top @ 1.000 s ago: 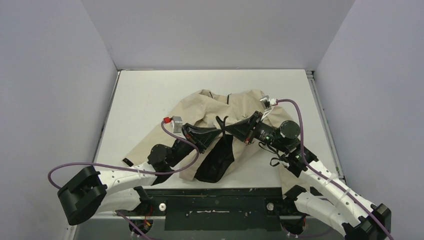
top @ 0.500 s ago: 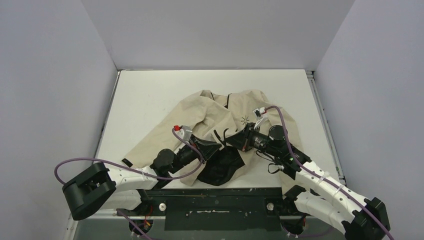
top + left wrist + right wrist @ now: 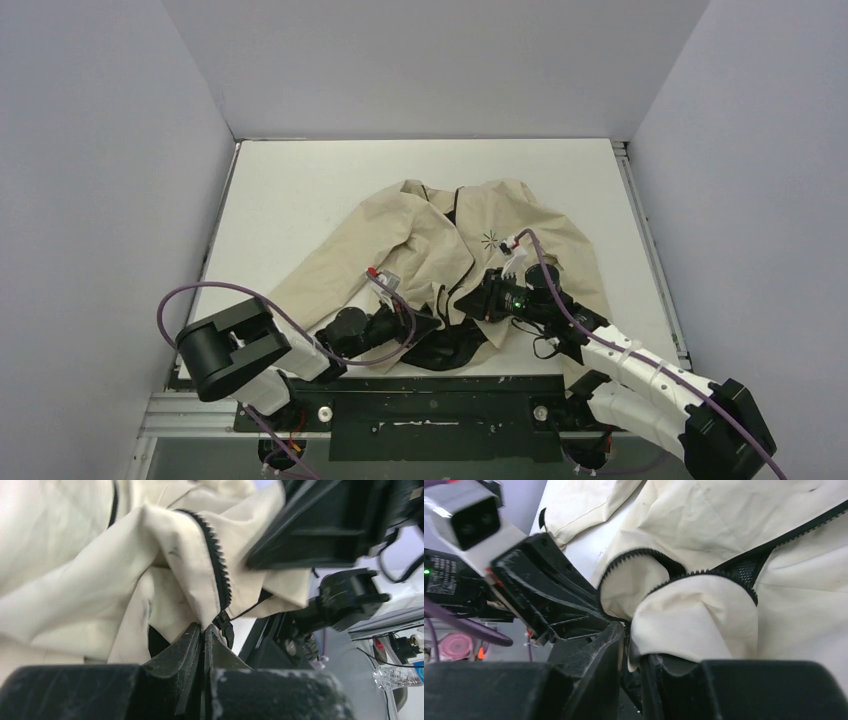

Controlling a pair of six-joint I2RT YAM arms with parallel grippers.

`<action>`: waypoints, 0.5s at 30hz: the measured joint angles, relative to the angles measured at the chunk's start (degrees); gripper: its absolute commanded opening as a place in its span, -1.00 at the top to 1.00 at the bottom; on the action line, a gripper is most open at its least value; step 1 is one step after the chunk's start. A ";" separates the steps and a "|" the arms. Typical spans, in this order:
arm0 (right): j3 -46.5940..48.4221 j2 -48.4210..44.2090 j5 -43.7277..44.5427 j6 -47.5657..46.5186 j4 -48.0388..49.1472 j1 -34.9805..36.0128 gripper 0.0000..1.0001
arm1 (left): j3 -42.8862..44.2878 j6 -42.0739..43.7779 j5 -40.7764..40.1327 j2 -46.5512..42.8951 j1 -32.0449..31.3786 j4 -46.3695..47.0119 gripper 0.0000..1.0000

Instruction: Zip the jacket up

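Observation:
The beige jacket (image 3: 440, 235) lies open on the white table, with its starburst logo (image 3: 489, 239) on the right front panel. Its lower front is bunched with dark lining near the front edge. My left gripper (image 3: 432, 322) is shut on the jacket's left front edge at the lower end of the dark zipper teeth (image 3: 217, 565); its fingertips (image 3: 196, 635) pinch the fabric. My right gripper (image 3: 462, 303) is opening slightly at a fold of the right front edge (image 3: 694, 625), close beside the left gripper (image 3: 544, 590). The zipper slider is not clearly seen.
The white table (image 3: 300, 190) has grey walls on three sides. A black rail (image 3: 440, 405) runs along the near edge under the grippers. Purple cables (image 3: 200, 295) loop from both wrists. A sleeve (image 3: 300, 290) stretches toward the near left.
Both grippers have moved toward the near edge and lower, drawing the jacket's bottom front with them. The exposed dark lining has bunched up smaller. The left stays shut on fabric; the right is opening slightly.

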 measured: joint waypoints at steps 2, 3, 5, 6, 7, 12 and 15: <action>0.00 -0.31 0.26 -1.22 -0.48 -0.42 0.37 | -1.01 -1.27 0.26 2.38 0.02 0.37 1.00; 0.00 -0.90 0.28 -2.12 -1.29 -0.52 0.31 | -1.64 -1.99 0.42 3.96 0.02 0.94 1.00; 0.07 -3.08 0.28 -3.98 -3.91 -0.55 0.22 | -2.75 -3.50 0.68 6.45 0.02 2.34 1.00; 0.15 -4.55 0.28 -5.05 -5.60 -0.55 0.18 | -3.13 -4.31 0.76 7.48 0.00 3.15 1.00; 0.37 -5.79 0.28 -5.88 -7.17 -0.55 0.14 | -3.32 -4.74 0.79 8.20 0.00 3.76 1.00; 3.80 -12.00 0.37 -11.30 -15.37 -0.57 -0.02 | -3.43 -6.80 1.20 10.51 0.00 5.68 1.00; 6.16 -13.49 1.25 -13.22 -17.64 -0.57 0.06 | -3.37 -7.28 1.53 10.71 0.00 5.66 1.00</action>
